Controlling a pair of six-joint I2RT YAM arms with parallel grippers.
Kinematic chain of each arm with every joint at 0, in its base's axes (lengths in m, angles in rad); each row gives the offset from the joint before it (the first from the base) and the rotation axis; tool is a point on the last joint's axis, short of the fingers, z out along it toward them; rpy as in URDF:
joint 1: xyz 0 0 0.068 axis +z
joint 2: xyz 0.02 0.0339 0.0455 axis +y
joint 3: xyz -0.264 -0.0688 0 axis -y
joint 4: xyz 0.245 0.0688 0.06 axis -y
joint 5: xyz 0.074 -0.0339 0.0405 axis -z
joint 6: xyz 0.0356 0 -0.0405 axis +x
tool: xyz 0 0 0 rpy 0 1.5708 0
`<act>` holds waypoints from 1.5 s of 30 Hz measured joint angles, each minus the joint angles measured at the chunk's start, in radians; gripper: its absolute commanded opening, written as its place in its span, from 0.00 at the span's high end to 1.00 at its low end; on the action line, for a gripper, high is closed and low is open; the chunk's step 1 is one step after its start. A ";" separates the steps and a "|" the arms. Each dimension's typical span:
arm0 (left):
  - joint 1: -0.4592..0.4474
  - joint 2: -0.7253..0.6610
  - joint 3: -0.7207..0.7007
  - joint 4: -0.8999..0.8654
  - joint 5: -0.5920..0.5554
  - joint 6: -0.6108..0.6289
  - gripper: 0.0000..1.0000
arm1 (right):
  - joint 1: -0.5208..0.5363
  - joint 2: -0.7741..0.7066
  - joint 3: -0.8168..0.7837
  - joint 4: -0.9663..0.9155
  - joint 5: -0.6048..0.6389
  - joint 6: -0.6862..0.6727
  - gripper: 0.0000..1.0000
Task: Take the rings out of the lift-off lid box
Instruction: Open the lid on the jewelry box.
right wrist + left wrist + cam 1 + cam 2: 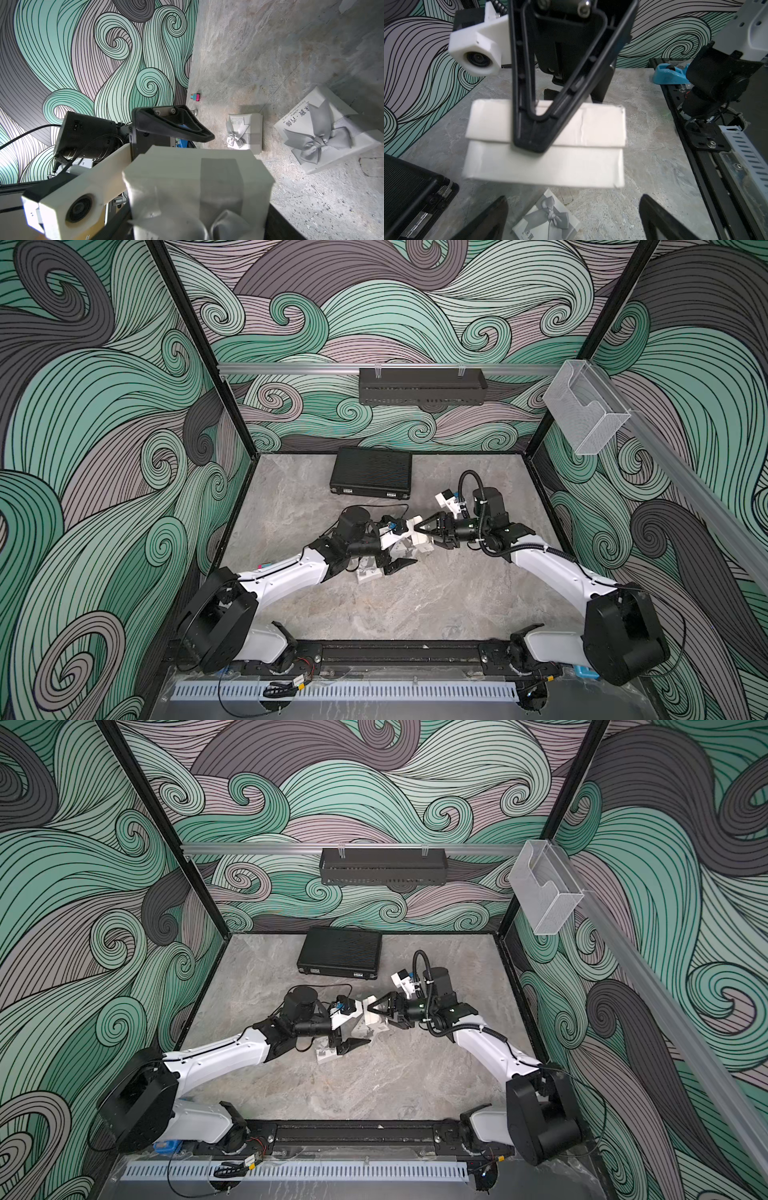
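**Mid-table: white box being clamped aloft by right gripper**

Above the table [395,614] centre, in both top views, a white box [422,540] is being gripped by the right gripper [422,536] and held clear of the surface. The left gripper [409,544] is being held wide open just beside it, gripping nothing. Two bow boxes [369,573] are being seen on the table under the left arm. A black case [371,472] is being seen at the back.

Left wrist view: the white box [544,166] is being shown side-on, with its lid seated on the base. One right finger [529,128] is being pressed across the lid. Both left fingers [488,216] are being held apart, clear of the box. One of the bow boxes [548,218] is being seen below.

Right wrist view: the foreground is being filled by the white box [197,182], which is crossed by grey ribbon. One left finger [172,124] is being seen beyond it. Both bow boxes [245,133] are being seen apart on the table.

The rings are not being shown in any view. The held box is shut, so their place cannot be told.
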 measured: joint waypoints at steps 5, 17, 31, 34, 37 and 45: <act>-0.002 0.000 0.000 0.034 -0.010 0.000 0.01 | 0.007 0.000 0.000 0.021 -0.008 0.005 0.27; -0.006 0.013 0.029 0.041 -0.031 -0.002 0.18 | 0.040 0.025 -0.001 0.076 -0.023 0.023 0.27; -0.011 0.013 0.035 0.013 -0.044 0.000 0.35 | 0.044 0.032 -0.008 0.091 -0.024 0.027 0.27; -0.012 0.013 0.036 0.007 -0.044 0.000 0.35 | 0.044 0.032 -0.010 0.092 -0.024 0.028 0.26; -0.012 0.013 0.043 -0.007 -0.045 0.000 0.35 | 0.043 0.032 -0.011 0.094 -0.024 0.031 0.26; -0.013 0.010 0.046 -0.027 -0.044 0.007 0.39 | 0.042 0.032 -0.016 0.095 -0.027 0.032 0.25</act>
